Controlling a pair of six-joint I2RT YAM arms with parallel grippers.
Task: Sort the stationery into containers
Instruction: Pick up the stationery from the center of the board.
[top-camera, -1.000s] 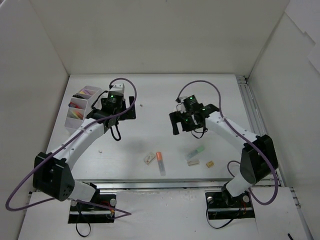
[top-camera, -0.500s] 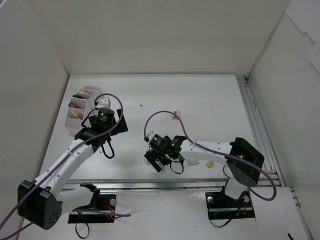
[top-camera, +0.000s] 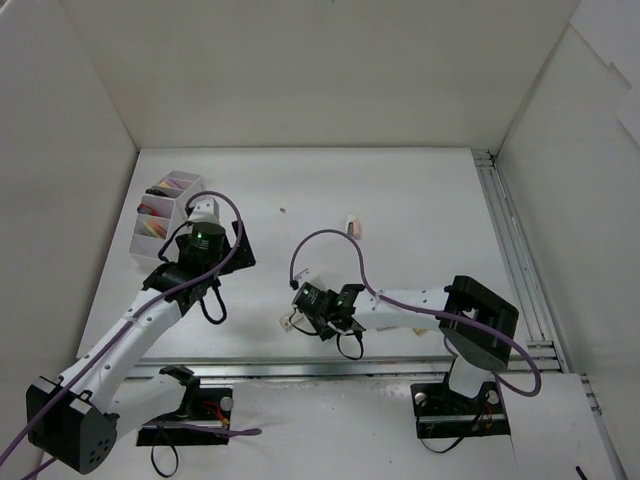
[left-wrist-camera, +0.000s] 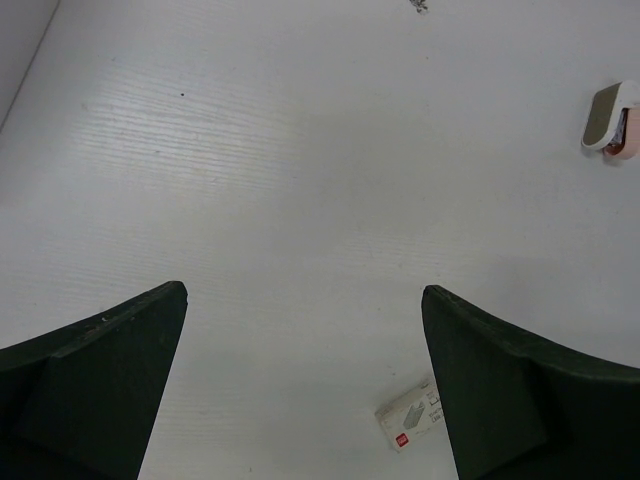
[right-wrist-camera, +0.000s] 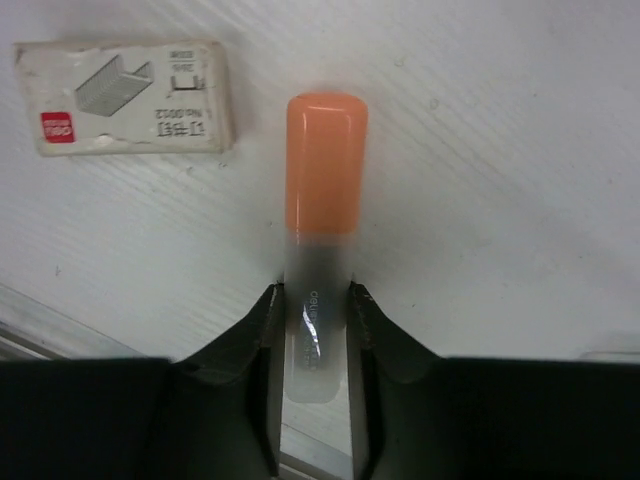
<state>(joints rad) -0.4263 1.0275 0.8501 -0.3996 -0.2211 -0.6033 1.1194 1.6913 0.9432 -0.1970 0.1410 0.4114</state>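
An orange-capped highlighter (right-wrist-camera: 325, 165) with a translucent grey barrel lies on the white table. My right gripper (right-wrist-camera: 312, 295) is shut on its barrel, one finger pressed against each side. From above, the right gripper (top-camera: 318, 318) is low near the table's front edge, and it covers the highlighter. My left gripper (left-wrist-camera: 303, 300) is open, hovering over bare table with nothing between its fingers. It hangs (top-camera: 232, 250) just right of the white organiser (top-camera: 138, 240), whose compartments hold coloured items.
A small white staples box (right-wrist-camera: 125, 97) lies just left of the highlighter's cap and shows as the staples box (left-wrist-camera: 410, 425) by my left gripper's right finger. A small pink-and-white item (top-camera: 351, 226) lies mid-table. A metal rail runs along the front edge.
My right arm swung from mid-table down to the front edge and its jaws closed on the highlighter. My left arm moved a little toward the front edge, still open.
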